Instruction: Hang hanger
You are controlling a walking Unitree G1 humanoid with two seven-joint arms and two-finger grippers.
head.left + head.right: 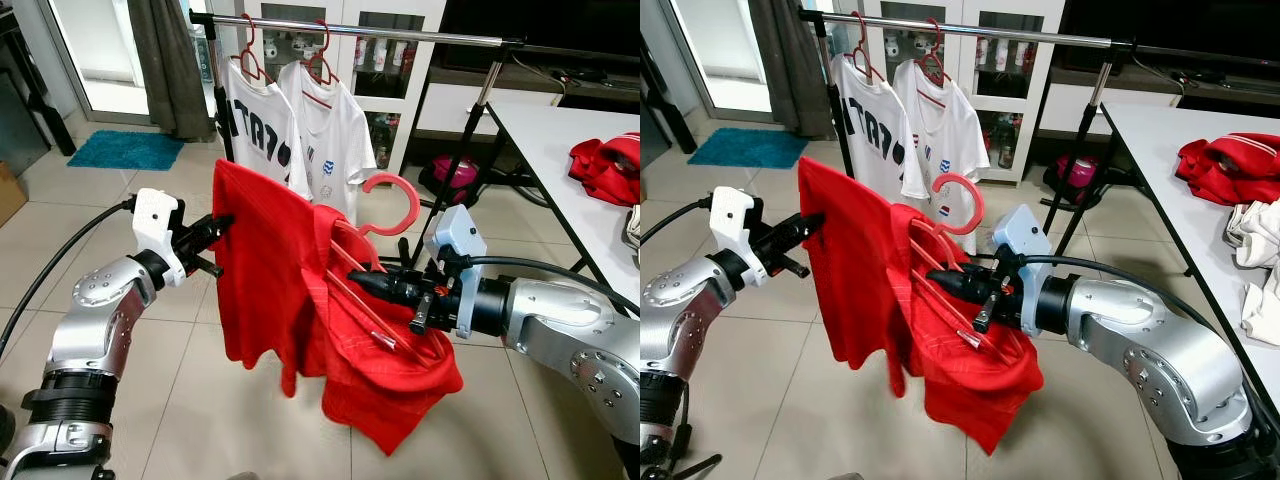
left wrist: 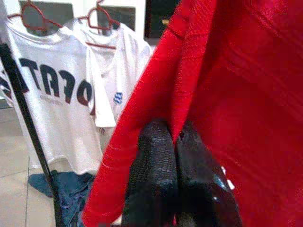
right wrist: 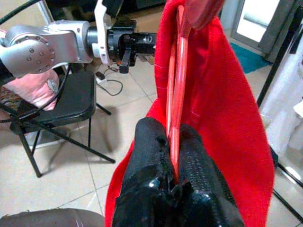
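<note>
- At centre frame, we see the red hanger (image 1: 385,200), its hook curling upward, threaded into a red shirt (image 1: 300,300).
- Our right gripper (image 3: 173,142) is clamped on the hanger's bars.
- Our left gripper (image 2: 175,142) pinches the shirt's edge.
- Across the top, a clothes rail (image 1: 400,32) carries two white shirts (image 1: 295,125).
- At right, a white table (image 1: 560,150).
</note>
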